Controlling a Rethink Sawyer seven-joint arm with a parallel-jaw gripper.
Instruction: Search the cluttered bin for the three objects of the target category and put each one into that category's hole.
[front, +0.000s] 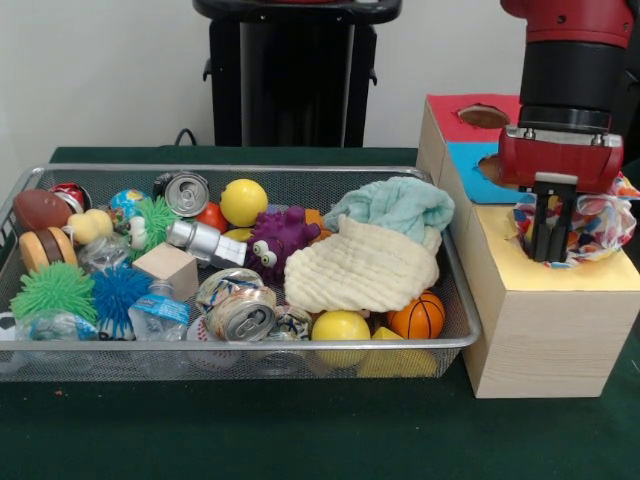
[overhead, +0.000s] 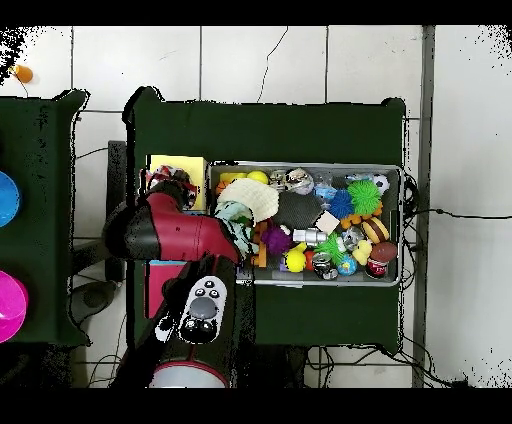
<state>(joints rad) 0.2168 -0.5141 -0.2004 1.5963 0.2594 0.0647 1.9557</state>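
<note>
My gripper (front: 553, 240) hangs over the hole with the yellow surround (front: 497, 250) on the pale wood box (front: 545, 340), right of the wire mesh bin (front: 250, 346). Its fingers stand close together and reach down into a white cloth with multicoloured spots (front: 603, 222), which bunches over the hole's rim. In the overhead view the red arm covers the gripper; the spotted cloth (overhead: 162, 183) shows at the yellow surround (overhead: 180, 166), left of the bin (overhead: 300, 166). No other spotted cloth shows in the bin.
A cream muslin cloth (front: 362, 270) and a teal cloth (front: 395, 205) lie at the bin's right end among balls, cans, bottles and a purple toy (front: 277, 240). The blue-surround hole (front: 468, 172) and the red-surround hole (front: 455, 115) lie behind the yellow one.
</note>
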